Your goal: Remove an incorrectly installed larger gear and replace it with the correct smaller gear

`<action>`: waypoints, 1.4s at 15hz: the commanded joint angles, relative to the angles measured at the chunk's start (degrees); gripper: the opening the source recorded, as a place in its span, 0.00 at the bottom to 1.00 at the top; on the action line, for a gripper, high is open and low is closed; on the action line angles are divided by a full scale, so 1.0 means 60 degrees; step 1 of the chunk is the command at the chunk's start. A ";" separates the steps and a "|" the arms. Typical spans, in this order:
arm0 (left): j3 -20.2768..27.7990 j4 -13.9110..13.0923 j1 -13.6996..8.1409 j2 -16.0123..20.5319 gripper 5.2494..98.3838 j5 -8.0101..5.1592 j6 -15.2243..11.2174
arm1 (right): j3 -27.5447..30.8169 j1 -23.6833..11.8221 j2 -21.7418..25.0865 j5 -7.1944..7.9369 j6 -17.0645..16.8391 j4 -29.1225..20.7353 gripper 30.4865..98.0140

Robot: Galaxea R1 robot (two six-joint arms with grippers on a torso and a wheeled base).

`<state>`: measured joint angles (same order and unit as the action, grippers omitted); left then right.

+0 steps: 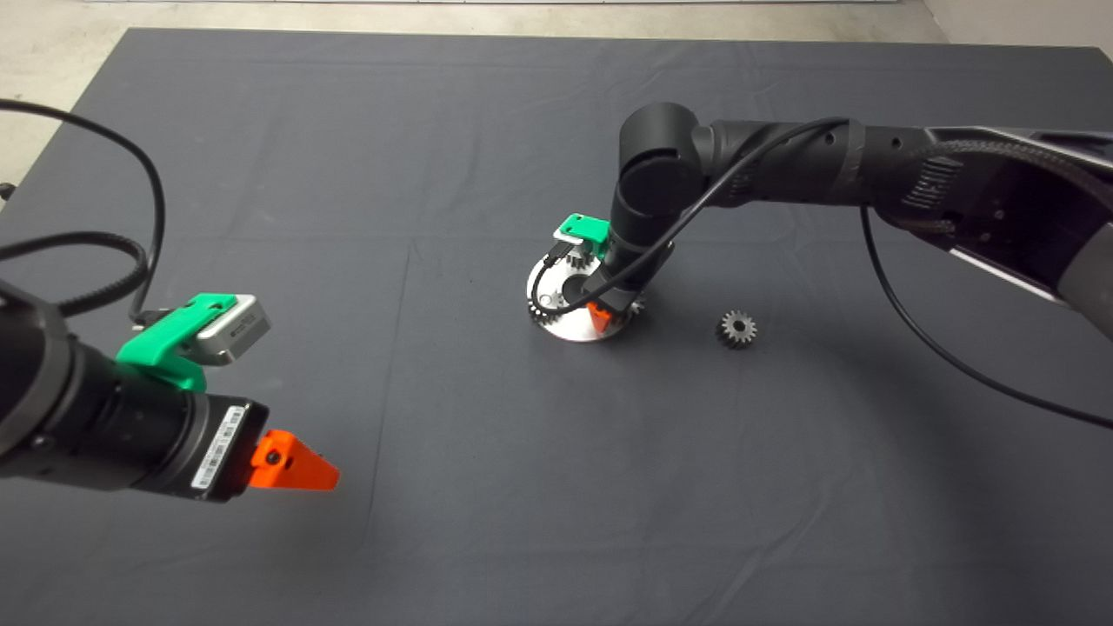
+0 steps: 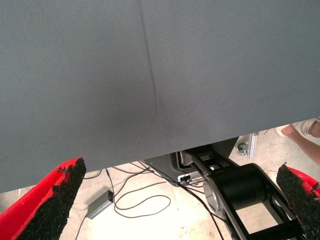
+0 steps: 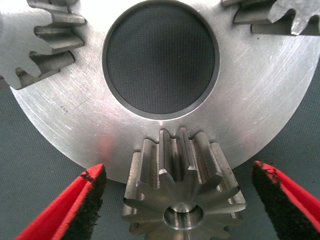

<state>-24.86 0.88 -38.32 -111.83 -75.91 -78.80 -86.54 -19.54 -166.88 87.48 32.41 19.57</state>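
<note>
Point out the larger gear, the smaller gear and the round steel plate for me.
larger gear (image 3: 182,187): right wrist view, on its toothed flank, between the open red fingers.
smaller gear (image 1: 736,329): head view, on its dark face, lying on the mat.
round steel plate (image 3: 265,95): right wrist view, bare brushed face.

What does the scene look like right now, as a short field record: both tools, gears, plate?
right tool: open, fingers either side of the larger gear, not touching it
larger gear: bright steel, long tapering teeth, seated at the round silver plate's rim
smaller gear: dark, flat, loose on the dark mat, beside the plate
two light silver gears: on the plate
left tool: open, idle near the mat's edge
</note>
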 commanded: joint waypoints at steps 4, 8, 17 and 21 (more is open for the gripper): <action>0.0161 -0.0102 -0.0119 0.0125 1.00 0.0025 0.0008 | 0.0027 -0.0215 -0.0107 0.0106 0.0052 0.0269 0.67; 0.0186 -0.0102 -0.0119 0.0129 1.00 0.0025 0.0008 | 0.0027 -0.0215 -0.0116 0.0098 0.0135 0.0240 0.60; 0.0190 -0.0102 -0.0119 0.0144 1.00 0.0039 0.0038 | 0.0027 -0.0215 -0.0101 0.0171 0.0428 0.0211 0.58; 0.0190 -0.0102 -0.0119 0.0159 1.00 0.0054 0.0038 | 0.0027 -0.0215 -0.0057 0.0200 0.0428 0.0211 0.58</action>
<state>-24.59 0.88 -38.31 -111.14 -75.87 -78.75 -86.54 -19.54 -167.17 87.48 34.58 19.54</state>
